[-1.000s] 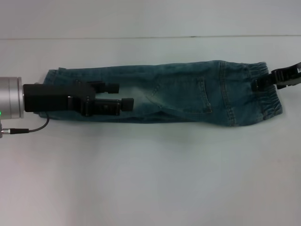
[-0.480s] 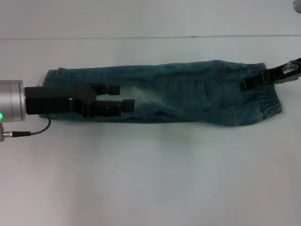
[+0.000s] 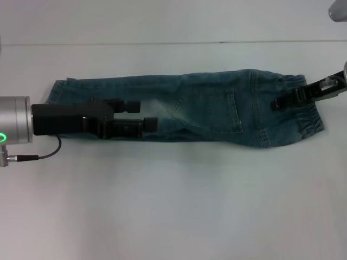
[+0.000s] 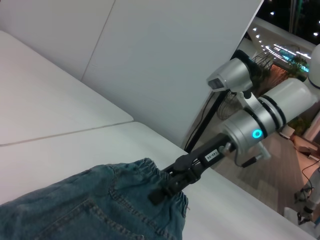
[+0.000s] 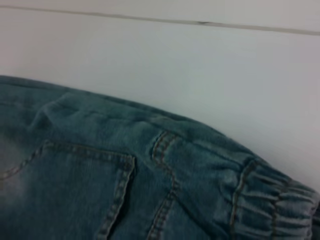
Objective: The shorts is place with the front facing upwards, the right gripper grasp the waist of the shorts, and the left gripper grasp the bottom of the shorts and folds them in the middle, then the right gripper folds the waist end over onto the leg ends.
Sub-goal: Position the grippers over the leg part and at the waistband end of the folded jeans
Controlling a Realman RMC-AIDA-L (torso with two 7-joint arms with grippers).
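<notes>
The blue denim shorts (image 3: 206, 108) lie flat as one long strip across the table, and they also fill the bottom of the left wrist view (image 4: 90, 210). The gathered waist (image 3: 309, 116) is at the right end, seen close up in the right wrist view (image 5: 270, 200). The leg ends (image 3: 57, 89) are at the left end. My left gripper (image 3: 142, 114) is open over the leg part and points toward the middle of the shorts. My right gripper (image 3: 276, 103) reaches in from the right across the waist, with its tip (image 4: 161, 192) on or just over the denim near the pocket stitching.
The white table (image 3: 173, 206) stretches wide in front of the shorts. A seam line (image 3: 162, 43) runs across it behind them. The left arm's thin dark cable (image 3: 43, 154) loops beside its silver wrist. Beyond the table edge, the left wrist view shows the right arm's silver joints (image 4: 260, 125).
The right gripper has slid left from the outer edge of the waistband toward the pocket, its arm tilting more. The left gripper has shifted slightly right. The shorts have barely moved.
</notes>
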